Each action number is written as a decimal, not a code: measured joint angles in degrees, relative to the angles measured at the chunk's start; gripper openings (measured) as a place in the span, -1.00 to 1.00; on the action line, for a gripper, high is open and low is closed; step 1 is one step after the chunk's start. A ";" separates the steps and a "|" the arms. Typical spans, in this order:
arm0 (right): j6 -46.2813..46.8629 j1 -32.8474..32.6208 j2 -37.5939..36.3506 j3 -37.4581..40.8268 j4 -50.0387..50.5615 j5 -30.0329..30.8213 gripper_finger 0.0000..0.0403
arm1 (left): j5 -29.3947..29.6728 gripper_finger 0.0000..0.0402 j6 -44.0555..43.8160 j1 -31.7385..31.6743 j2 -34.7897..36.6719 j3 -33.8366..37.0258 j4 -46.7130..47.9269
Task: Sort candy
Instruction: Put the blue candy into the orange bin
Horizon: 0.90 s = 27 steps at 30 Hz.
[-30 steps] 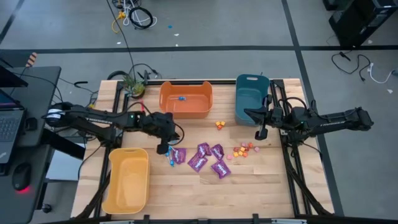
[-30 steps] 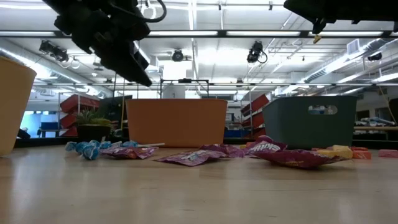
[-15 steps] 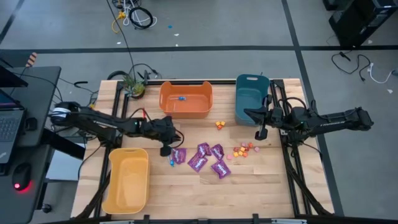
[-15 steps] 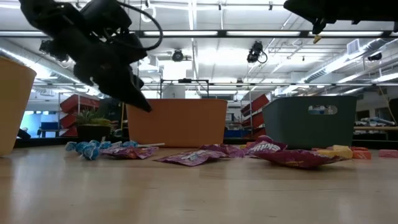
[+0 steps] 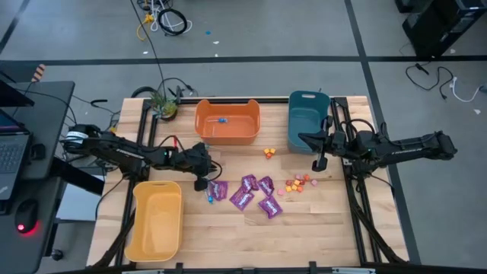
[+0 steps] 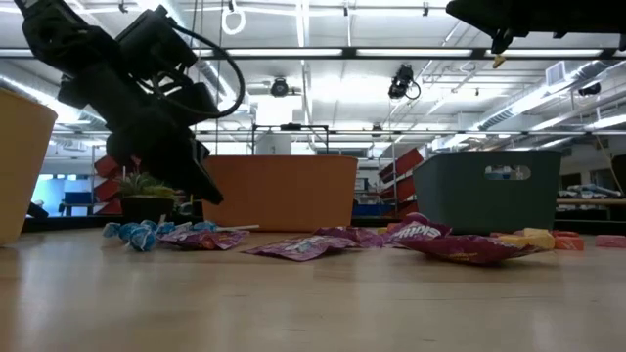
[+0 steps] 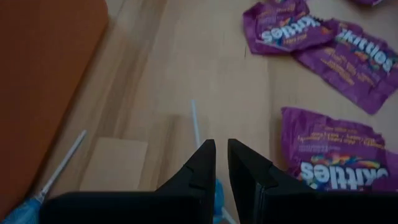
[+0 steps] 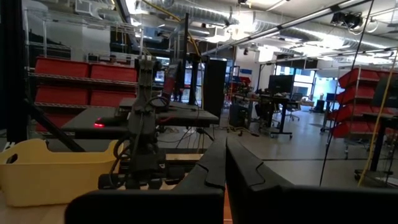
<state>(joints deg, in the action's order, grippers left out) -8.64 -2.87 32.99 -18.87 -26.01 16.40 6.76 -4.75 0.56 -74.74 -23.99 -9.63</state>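
My left gripper (image 5: pixel 204 183) hangs just above the table, over the blue lollipops (image 5: pixel 208 195), fingers only a narrow gap apart and touching nothing. In the left wrist view (image 7: pixel 221 152) a lollipop stick (image 7: pixel 195 121) runs under the fingers to a blue head (image 7: pixel 217 191); a second lollipop (image 7: pixel 28 202) lies beside the orange bin. Purple packets (image 5: pixel 251 192) lie flat mid-table, and small orange and pink pieces (image 5: pixel 298 183) sit to their right. My right gripper (image 5: pixel 319 163) waits shut, raised beside the teal bin.
An orange bin (image 5: pixel 199 125) at the far edge holds one blue lollipop (image 5: pixel 222 119). A teal bin (image 5: pixel 293 122) stands at the far right and a yellow bin (image 5: pixel 137 221) at the near left. A few more small pieces (image 5: pixel 268 153) lie between the orange and teal bins. Bare wood spans the near edge.
My left gripper has come down from high above the table toward the lollipops, shifting slightly toward them. The right arm and the candy have stayed still.
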 joint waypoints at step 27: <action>0.06 0.00 0.00 0.00 0.03 0.00 -1.00 | 2.82 -0.77 -0.15 -0.07 -6.29 -0.08 -3.03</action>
<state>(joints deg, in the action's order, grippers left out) -8.58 -2.87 32.99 -18.87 -25.98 16.40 9.58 -4.91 0.49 -81.03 -24.07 -12.67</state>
